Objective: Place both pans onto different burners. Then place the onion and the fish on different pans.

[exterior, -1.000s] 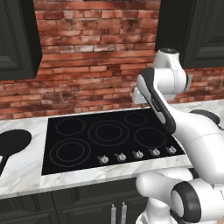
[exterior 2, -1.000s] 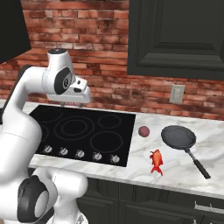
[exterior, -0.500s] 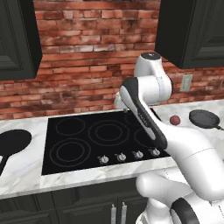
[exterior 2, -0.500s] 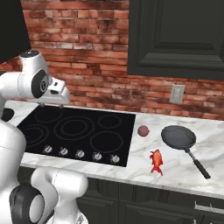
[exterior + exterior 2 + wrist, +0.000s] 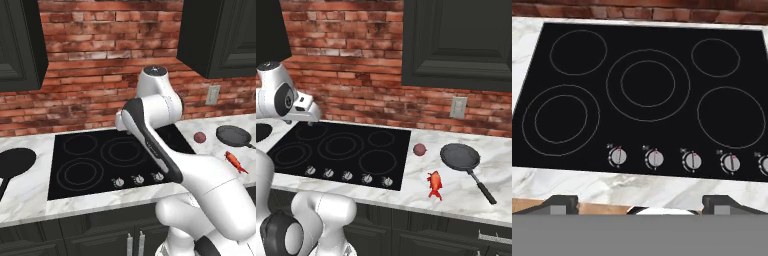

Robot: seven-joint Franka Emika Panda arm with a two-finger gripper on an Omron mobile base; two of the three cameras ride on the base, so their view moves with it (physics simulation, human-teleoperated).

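The larger matte black pan (image 5: 15,162) lies on the marble counter left of the cooktop; its edge shows as a dark sliver (image 5: 261,132). The smaller pan (image 5: 460,156) (image 5: 233,135) rests on the counter to the right, handle toward the front. Between it and the cooktop sits the dark red onion (image 5: 419,149) (image 5: 200,137). The orange fish (image 5: 434,184) (image 5: 234,161) lies nearer the front edge. My gripper (image 5: 640,204) hangs open and empty above the cooktop's front, looking down on the burners (image 5: 648,84). My hand (image 5: 304,107) hovers over the cooktop's front, near its middle.
The black glass cooktop (image 5: 150,142) carries several ring burners and a row of silver knobs (image 5: 655,159) along its front. A brick wall rises behind, with dark cabinets above on both sides. An outlet (image 5: 457,107) sits on the wall above the smaller pan.
The arm has swung left from the cooktop's right side to above its middle. The jaws have spread a little wider. Pans, onion and fish have not moved.
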